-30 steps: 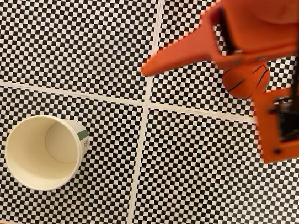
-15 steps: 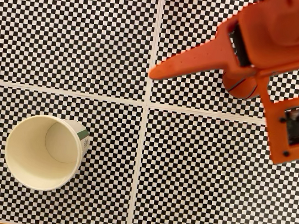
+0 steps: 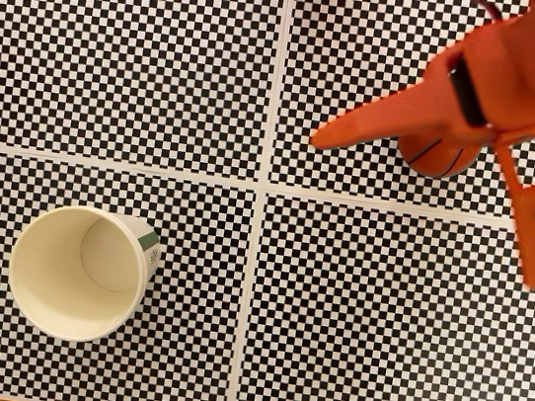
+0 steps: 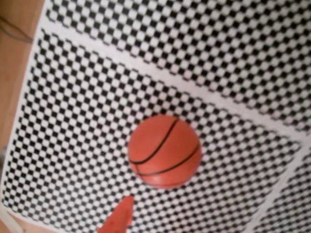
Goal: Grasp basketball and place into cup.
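Since the earlier frames the arm has slid toward the right edge of the fixed view, and its long orange finger (image 3: pixel 379 116) now points left from a spot further right than before. The basketball (image 3: pixel 436 156) has not shifted; it sits on the checkered mat (image 3: pixel 167 67) covering the table, in the upper right panel just above the white horizontal seam.

The gripper (image 3: pixel 410 141) hovers over the ball and hides its upper part in the fixed view. I see only one finger clearly there, and the wrist view shows just one orange tip (image 4: pixel 118 221) at the bottom edge, below the basketball (image 4: pixel 164 151) and apart from it. My reading: jaws spread, nothing held. The second finger is not visible, so I cannot confirm how wide.

The cup (image 3: pixel 78 274) stands upright near the lower left corner of the mat, mouth open, inside empty, green mark on its right wall. It is well apart from the ball, across both white seams.

Step in hand: approach and alignment for the grasp. The ball is not yet lifted.

Next move, as I judge it: centre the ball between the fingers, lower until they straddle its widest part, then close. A round ball on a flat mat may roll if one finger touches first, so I would descend slowly.
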